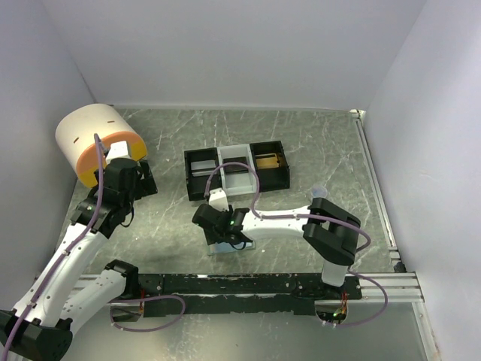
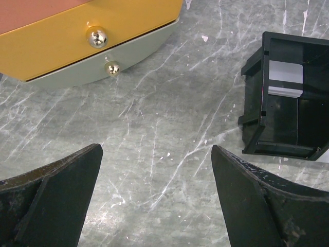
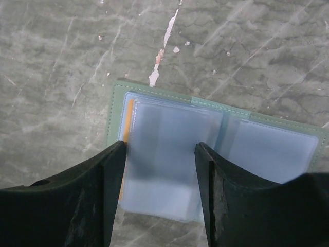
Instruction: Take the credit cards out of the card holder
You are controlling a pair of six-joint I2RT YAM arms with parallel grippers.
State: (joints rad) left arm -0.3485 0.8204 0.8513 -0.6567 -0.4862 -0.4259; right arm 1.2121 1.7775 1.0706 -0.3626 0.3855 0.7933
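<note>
Item one, holder point(image 3: 169, 128): we list it lying open and flat on the table, pale inside up, directly under the right gripper point(image 3: 160, 145). Its long axis runs across the jaw gap and on past one finger. One panel sits between the jaws, the fold falls just at the finger on the right of the wrist view, and the second panel lies outside that finger. Item two, cards point(image 3: 130, 118): we see only an orange strip under a cloudy sleeve, at the outer edge of the panel between the jaws, just inside the other finger. We cannot tell how many there are. Item three, right jaws: about half open, holding nothing, tips low over the sleeve; whether they touch it we cannot tell. Item four, left gripper point(image 2: 156, 148): jaws at full spread, empty, bare table between them, the tray point(image 2: 277, 149) ahead and to one side, the holder out of its view. We judge the right arm far the nearer. The next move likely turns on the orange edge, which lies along the fingers, not across the gap.
</note>
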